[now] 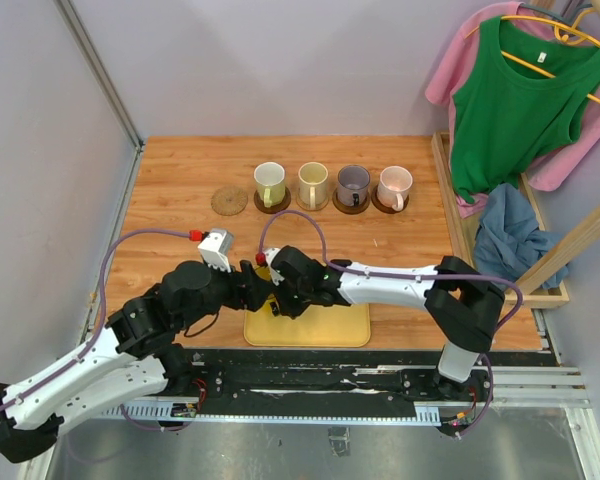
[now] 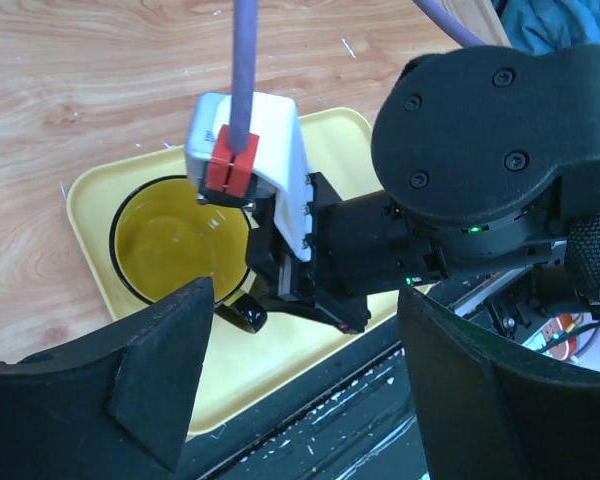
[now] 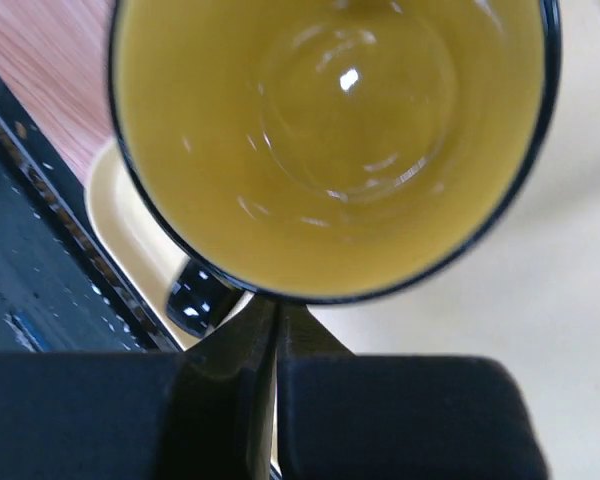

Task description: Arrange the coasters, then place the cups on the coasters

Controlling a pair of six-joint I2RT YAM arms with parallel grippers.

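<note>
Yellow cup (image 2: 175,245) is opaque, glossy, dark-rimmed, dark-handled and upright.

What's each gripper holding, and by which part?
Left gripper: nothing, open. Right gripper shut at the yellow mug rim beside its handle; a grip cannot be confirmed.

A yellow tray (image 1: 330,330) is seen directly under the right pincer (image 3: 277,315), with most of its bare surface spread out to one side of it. The tray is carried by a wooden table (image 1: 180,180), whose boards run on well beyond the pincer to a grey wall (image 1: 280,60). A black rail (image 1: 310,375) is fixed along the table's near edge, just past the tray from the pincer. Well apart from the pincer, off the table's right edge, a wooden rack (image 1: 580,235) is placed. A green top (image 1: 510,110) is hung there on a hanger (image 1: 532,63), pink cloth (image 1: 450,75) is shown behind it, and a blue cloth (image 1: 505,235) is bunched below.
</note>
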